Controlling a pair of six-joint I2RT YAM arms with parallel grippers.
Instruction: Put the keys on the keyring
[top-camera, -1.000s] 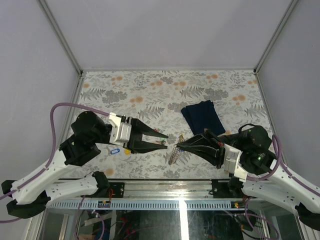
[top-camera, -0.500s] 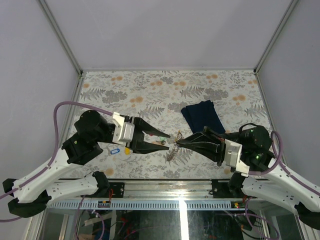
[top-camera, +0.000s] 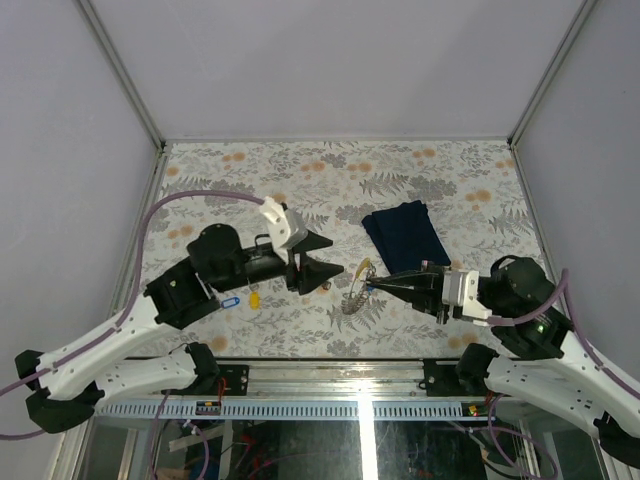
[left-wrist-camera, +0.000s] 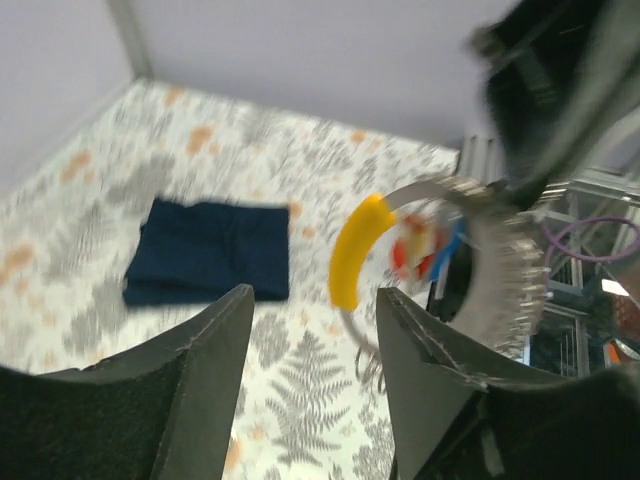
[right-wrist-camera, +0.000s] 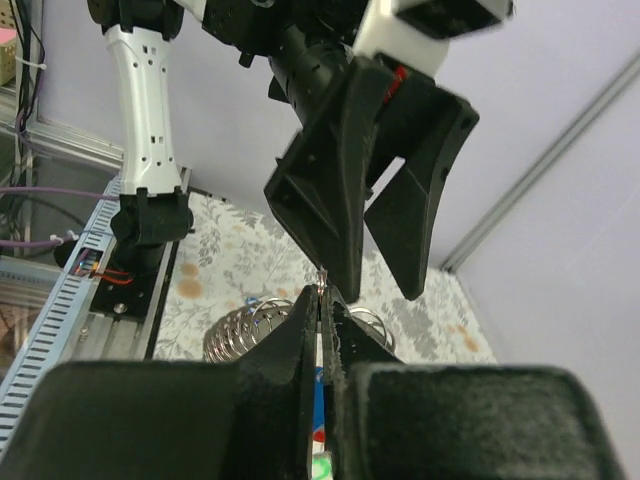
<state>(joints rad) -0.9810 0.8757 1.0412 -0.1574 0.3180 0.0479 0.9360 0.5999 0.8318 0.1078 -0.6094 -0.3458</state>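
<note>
My right gripper is shut on the rim of the keyring, a silvery ring with a chain-like rim, and holds it upright high above the table. The left wrist view shows the keyring blurred, with its yellow tag, red tag and blue tag. My left gripper is open and empty, its jaws facing the ring from the left at a short gap. In the right wrist view the shut fingertips pinch thin metal. A blue-tagged key and a yellow-tagged key lie under the left arm. The green-tagged key is hidden.
A folded dark navy cloth lies behind the right gripper, also in the left wrist view. The floral table has grey walls at the back and sides. A metal rail runs along the near edge.
My left gripper has rolled on its side and moved down and toward the back, close to the ring. My right gripper has kept hold of the keyring and raised it more upright.
</note>
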